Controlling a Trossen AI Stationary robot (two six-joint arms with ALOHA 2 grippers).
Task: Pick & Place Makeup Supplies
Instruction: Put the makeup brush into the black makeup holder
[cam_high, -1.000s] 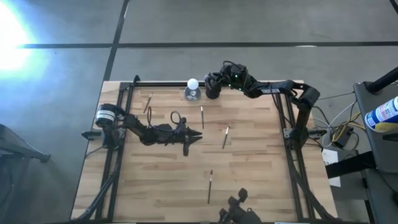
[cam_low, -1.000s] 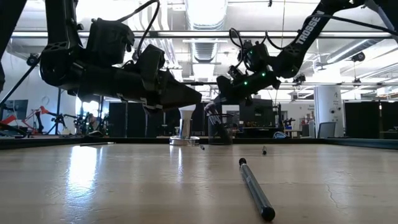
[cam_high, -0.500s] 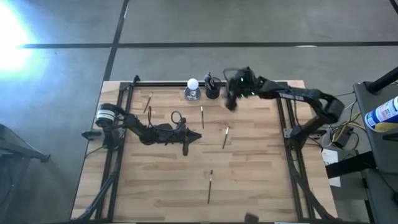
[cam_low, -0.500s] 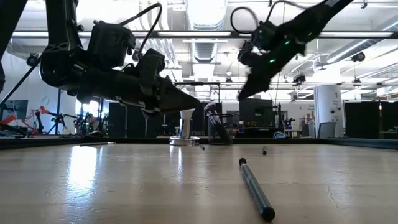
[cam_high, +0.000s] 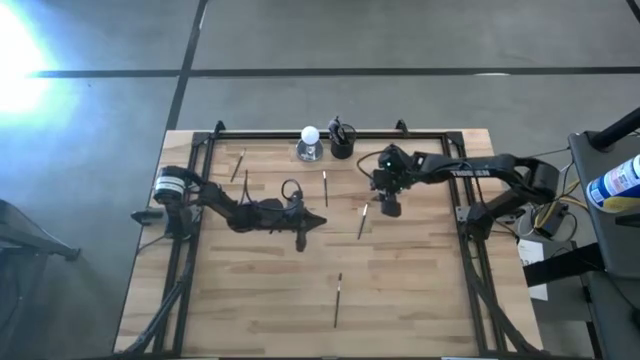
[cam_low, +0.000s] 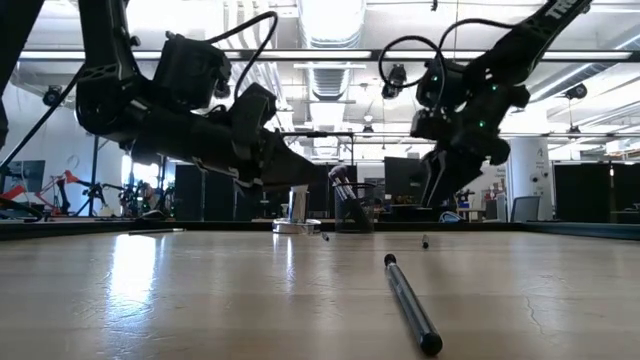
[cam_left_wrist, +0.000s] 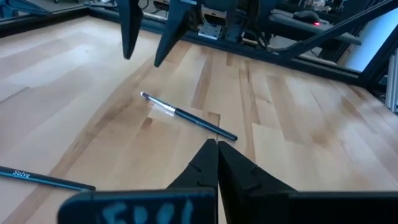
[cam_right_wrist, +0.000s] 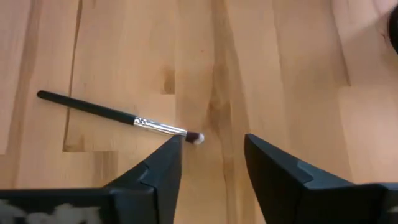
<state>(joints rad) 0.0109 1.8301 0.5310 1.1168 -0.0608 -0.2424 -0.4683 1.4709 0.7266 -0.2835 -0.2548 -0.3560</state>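
Now my right gripper (cam_right_wrist: 208, 155) hangs above the brush (cam_right_wrist: 118, 113), fingers apart; my left gripper (cam_left_wrist: 216, 152) waits nearby, pinched together.

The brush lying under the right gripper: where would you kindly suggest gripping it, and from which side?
Probably mid-handle, from straight above. The brush lies flat on the table, so only a top-down approach gets around it. Its dark handle is the longest, straightest part; the ferrule and tip are short. The right gripper hovers over the tip, jaws open, so it should shift along the handle and close across it.
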